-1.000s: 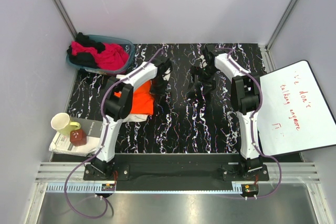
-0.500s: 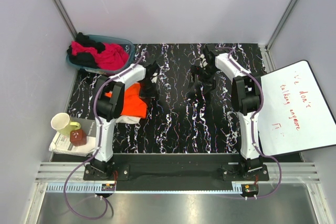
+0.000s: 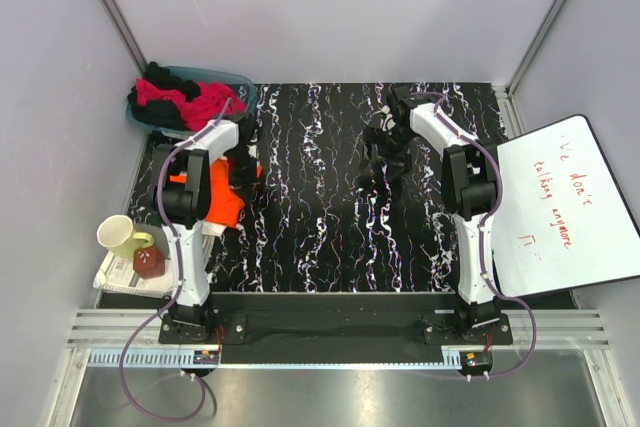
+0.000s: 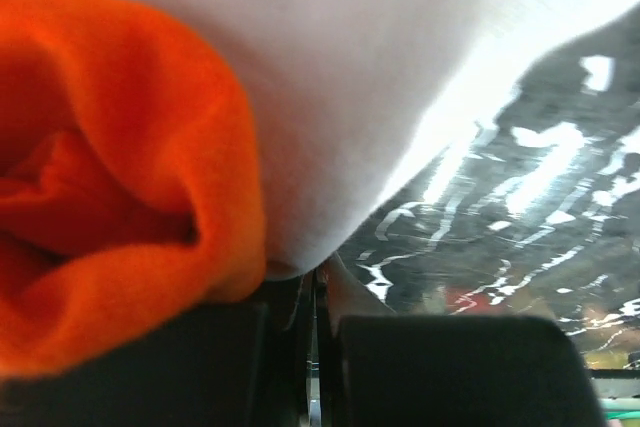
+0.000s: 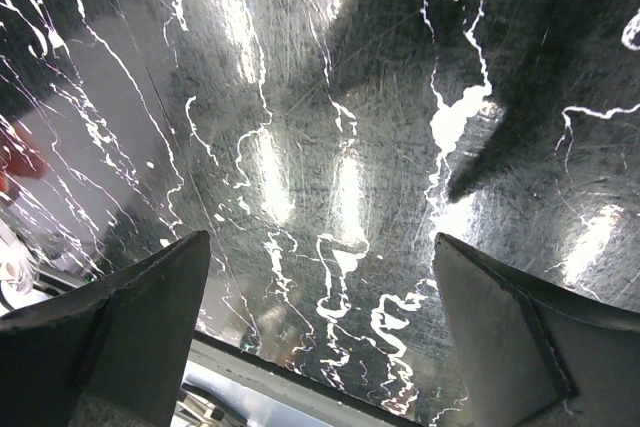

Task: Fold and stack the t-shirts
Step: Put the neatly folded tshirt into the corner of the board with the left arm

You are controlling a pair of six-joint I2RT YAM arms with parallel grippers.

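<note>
A bright orange t-shirt (image 3: 212, 197) lies folded on a white t-shirt (image 3: 207, 230) at the left of the black marbled table. My left gripper (image 3: 243, 162) sits at the stack's far right edge. In the left wrist view its jaws (image 4: 315, 282) are shut, with the orange cloth (image 4: 110, 187) and the white cloth (image 4: 350, 77) pinched between them. My right gripper (image 3: 385, 155) hovers over the far middle of the table, open and empty, with only bare table between its fingers (image 5: 320, 277). Magenta-pink and black t-shirts (image 3: 195, 102) lie heaped in the basket.
The teal plastic basket (image 3: 243, 84) stands at the far left corner. A yellow mug (image 3: 118, 235) and a red object (image 3: 148, 263) sit on papers at the near left. A white board with red writing (image 3: 560, 207) lies at the right.
My left gripper has moved left, dragging the orange and white stack with it toward the table's left edge. The right arm has stayed in place.
</note>
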